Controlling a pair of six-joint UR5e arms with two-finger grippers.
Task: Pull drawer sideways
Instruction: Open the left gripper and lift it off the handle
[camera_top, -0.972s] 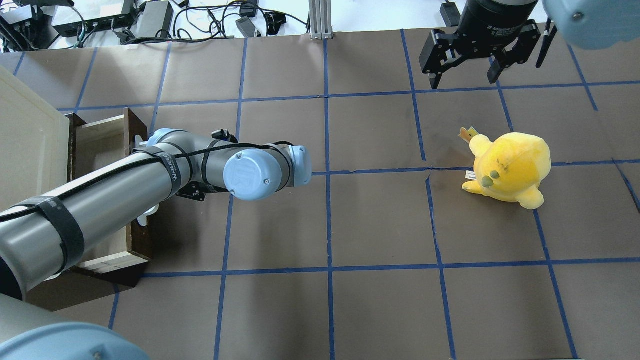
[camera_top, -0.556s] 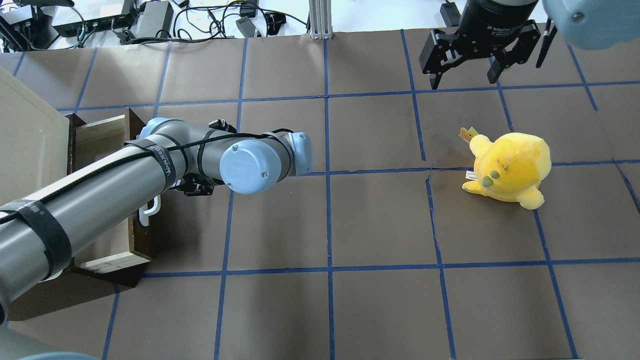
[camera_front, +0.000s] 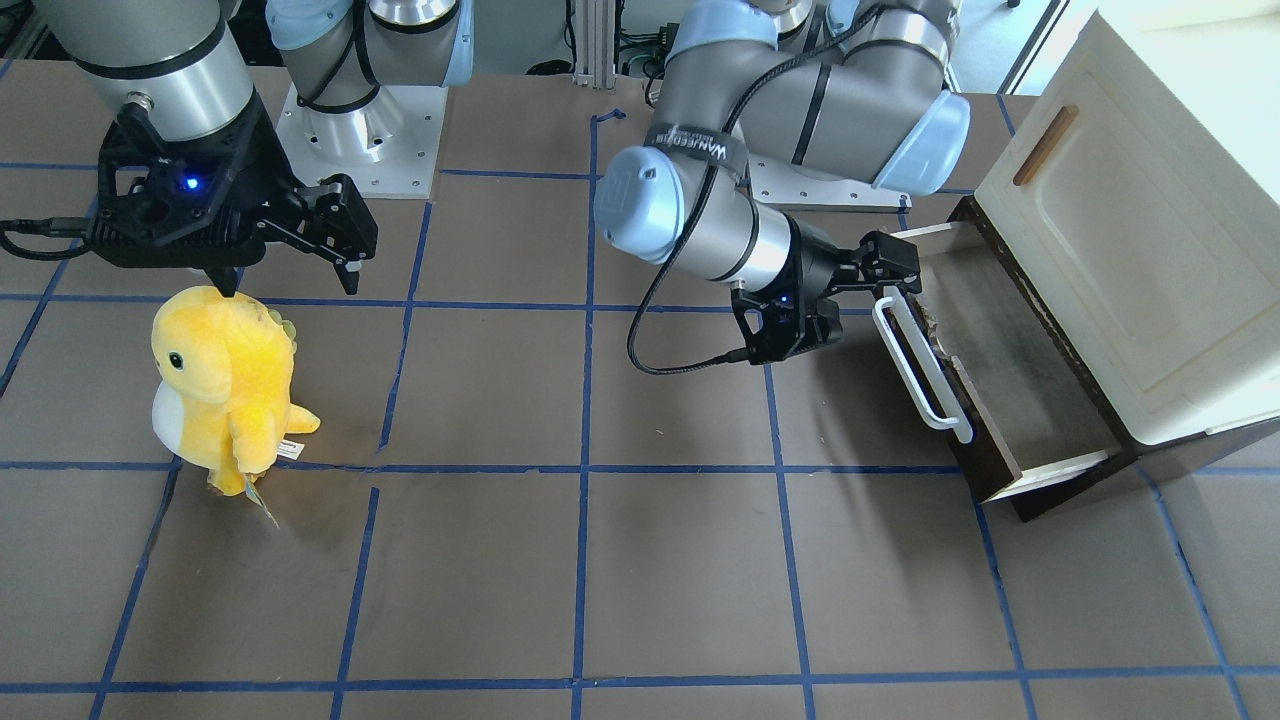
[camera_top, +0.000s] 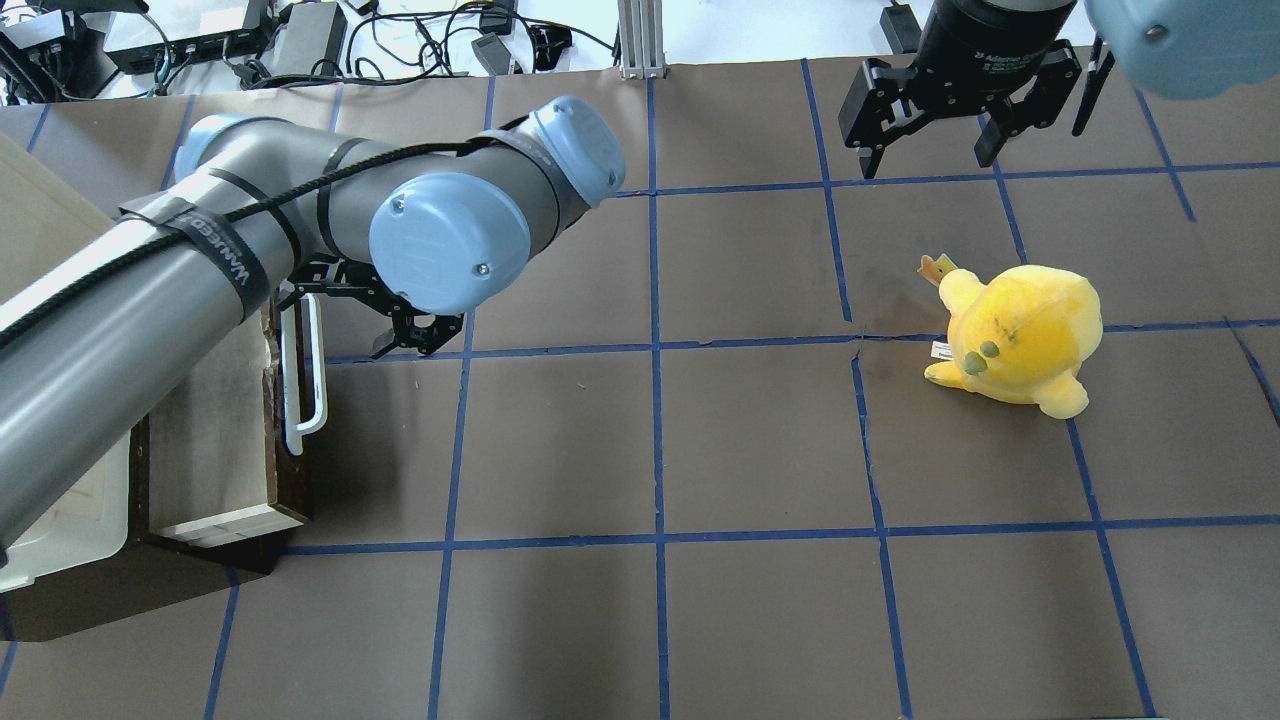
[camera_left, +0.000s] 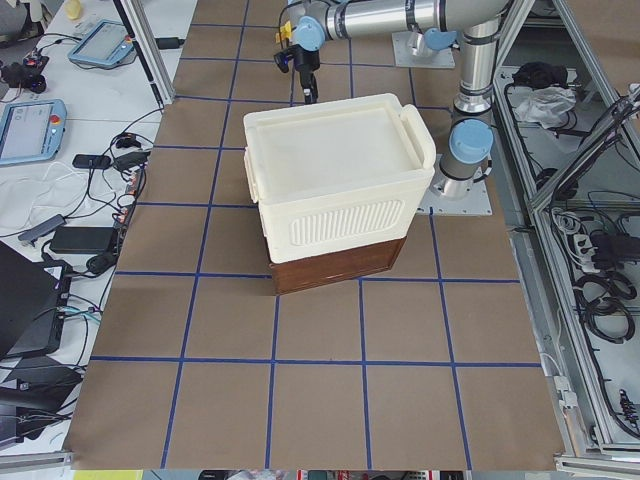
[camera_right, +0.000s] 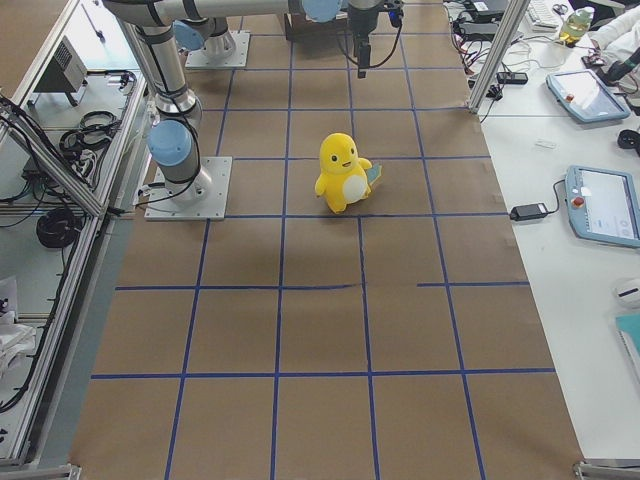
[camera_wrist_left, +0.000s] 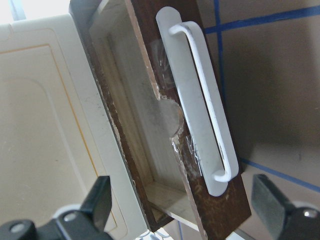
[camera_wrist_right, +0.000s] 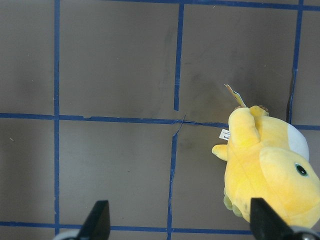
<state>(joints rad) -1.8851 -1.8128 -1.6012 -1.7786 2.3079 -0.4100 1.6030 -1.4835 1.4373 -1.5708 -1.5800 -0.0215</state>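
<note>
Drawer (camera_top: 205, 430) stands open from cream cabinet (camera_top: 70, 510) at surface's (camera_top: 760, 440) left edge | left claw (camera_wrist_left: 182, 197) spread wide, empty, just beside white handle (camera_top: 300, 375) | yellow plush toy (camera_top: 1015, 335) | right claw (camera_top: 926, 160) wide open, empty, hovering beyond.

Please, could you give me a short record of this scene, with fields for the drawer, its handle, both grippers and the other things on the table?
drawer: the drawer stands pulled out of the cream cabinet; nothing lies inside
handle: white bar handle, nothing grips it
left gripper: left gripper open, empty, facing the handle
right gripper: right gripper open, empty, near the toy but apart from it
other things: yellow plush toy, upright, far from the drawer
surface: brown table with blue tape grid
</note>
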